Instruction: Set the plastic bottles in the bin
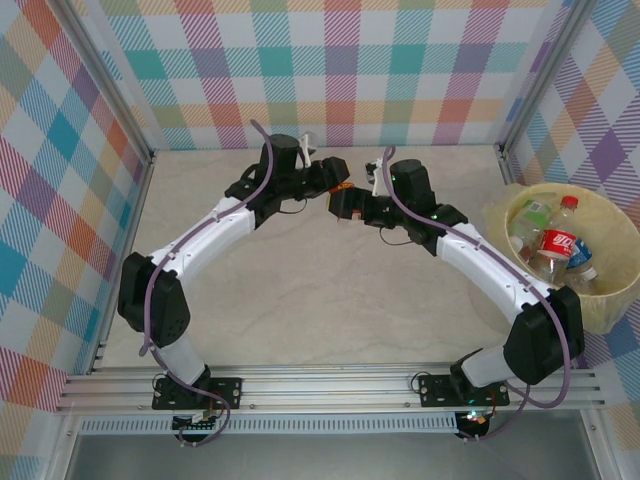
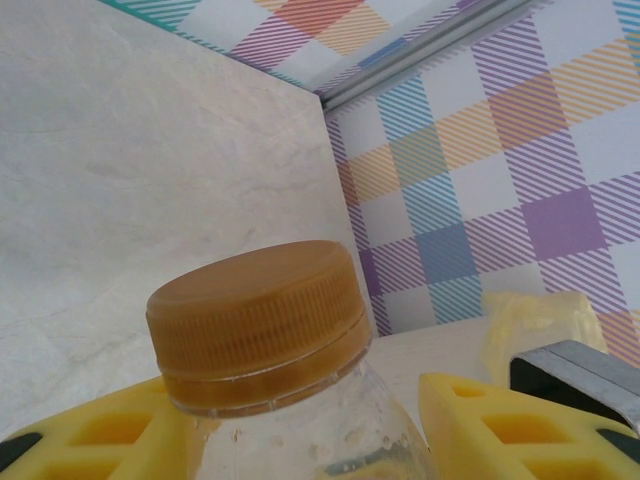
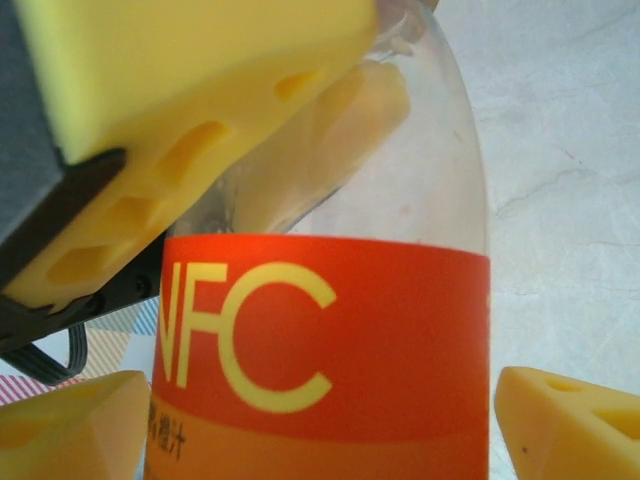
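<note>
While clamped below its cap (image 2: 255, 320) in the left gripper (image 2: 290, 425), well left of the bin (image 1: 615, 240), hold the bottle (image 3: 430, 150) steady until the right gripper (image 3: 320, 430), flanking the label (image 3: 330, 330), still open and closing, seats squarely.

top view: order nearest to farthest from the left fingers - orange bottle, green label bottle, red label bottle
1. orange bottle, centre, in the left fingers
2. green label bottle, left side of the bin
3. red label bottle, beyond it, mid-bin
</note>
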`<state>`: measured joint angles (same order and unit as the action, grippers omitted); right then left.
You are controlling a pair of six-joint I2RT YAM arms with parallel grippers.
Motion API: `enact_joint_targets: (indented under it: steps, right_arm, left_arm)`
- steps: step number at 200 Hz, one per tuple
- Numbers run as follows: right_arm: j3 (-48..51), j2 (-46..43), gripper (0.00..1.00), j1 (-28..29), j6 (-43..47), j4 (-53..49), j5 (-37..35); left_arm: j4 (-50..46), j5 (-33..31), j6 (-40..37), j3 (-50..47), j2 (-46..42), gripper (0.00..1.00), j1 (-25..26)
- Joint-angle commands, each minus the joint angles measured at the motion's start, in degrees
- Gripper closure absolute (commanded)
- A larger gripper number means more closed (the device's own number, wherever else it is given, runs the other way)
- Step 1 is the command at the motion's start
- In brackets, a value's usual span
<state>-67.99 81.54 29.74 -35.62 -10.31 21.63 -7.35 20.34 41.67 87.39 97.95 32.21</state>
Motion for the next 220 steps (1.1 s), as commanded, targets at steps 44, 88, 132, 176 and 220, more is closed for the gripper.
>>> enact_joint_targets:
  steps: [44, 88, 132, 176, 220]
  right_arm:
    - [1.3, -0.6, 0.39, 0.4, -0.9, 2.7, -1.8]
    - [1.8, -1.3, 0.43, 0.4, -0.8, 2.5, -3.1]
    - [2.0, -2.5, 0.44, 0.4, 1.1, 0.5, -5.7]
    - [1.6, -4.0, 0.44, 0.3, 4.8, -4.7, -10.3]
    - [-0.2, -6.4, 0.44, -2.6, 7.9, -11.6, -14.4]
  left_arm:
    - [2.7, 2.2, -0.8, -0.8, -2.4, 0.48, 0.6]
    - [2.8, 2.7, -0.9, -0.6, -2.4, 0.47, 0.6]
    - [3.0, 4.6, -0.3, 0.5, -1.8, 0.44, 0.6]
    - [0.3, 6.6, -2.3, 4.1, -2.8, 0.18, 0.3]
    - [4.9, 7.5, 0.5, 1.3, -5.7, 0.01, -1.1]
